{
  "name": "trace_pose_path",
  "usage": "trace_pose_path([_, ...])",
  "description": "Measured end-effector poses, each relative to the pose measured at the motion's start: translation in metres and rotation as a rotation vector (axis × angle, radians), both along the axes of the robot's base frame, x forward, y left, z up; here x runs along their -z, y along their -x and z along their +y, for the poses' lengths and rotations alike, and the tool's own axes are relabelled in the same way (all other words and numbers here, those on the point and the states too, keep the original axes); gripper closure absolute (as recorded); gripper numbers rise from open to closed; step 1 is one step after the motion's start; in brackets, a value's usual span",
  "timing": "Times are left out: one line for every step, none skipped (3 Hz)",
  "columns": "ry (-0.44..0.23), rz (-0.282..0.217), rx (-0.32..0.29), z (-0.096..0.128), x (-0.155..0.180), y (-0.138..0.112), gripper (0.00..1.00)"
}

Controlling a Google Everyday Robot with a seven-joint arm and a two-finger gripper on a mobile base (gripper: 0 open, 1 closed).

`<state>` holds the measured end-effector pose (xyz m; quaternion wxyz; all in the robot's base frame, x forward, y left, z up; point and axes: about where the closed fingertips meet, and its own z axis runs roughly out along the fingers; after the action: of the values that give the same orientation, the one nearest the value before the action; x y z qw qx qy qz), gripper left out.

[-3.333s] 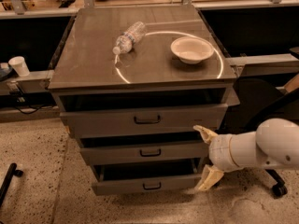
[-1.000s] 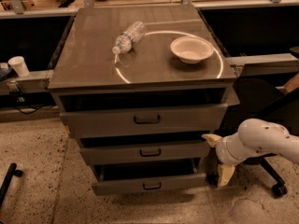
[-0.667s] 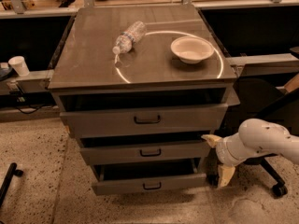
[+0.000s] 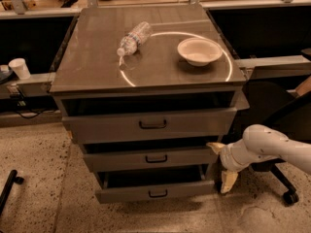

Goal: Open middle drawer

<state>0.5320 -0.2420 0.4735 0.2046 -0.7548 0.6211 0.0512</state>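
Note:
The middle drawer (image 4: 189,158) is a grey metal drawer with a small dark loop handle (image 4: 156,158) at its centre. It sits between a taller-fronted top drawer (image 4: 107,126) and a bottom drawer (image 4: 121,194), and a dark gap shows above its front. My gripper (image 4: 221,165) is at the cabinet's right front corner, level with the middle drawer's right end. Its tan fingers (image 4: 227,181) are spread open, one above the other, and hold nothing. It is to the right of the handle and not on it.
A plastic water bottle (image 4: 132,38) lies on the cabinet top (image 4: 92,67), with a white bowl (image 4: 199,51) to its right. An office chair base (image 4: 286,191) stands on the floor at the right. A paper cup (image 4: 19,67) sits on a ledge at the left.
My arm has come down beside the drawer fronts since the earliest frame, and the gripper has turned more upright. Over the last second it has moved a little to the left. The drawers look unchanged.

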Motion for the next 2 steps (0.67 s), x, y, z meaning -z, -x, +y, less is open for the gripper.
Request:
trace_pose_path([-0.015, -0.007, 0.012, 0.007, 0.016, -0.012, 0.0])
trace_pose_path([-0.026, -0.014, 0.037, 0.01, 0.028, -0.024, 0.0])
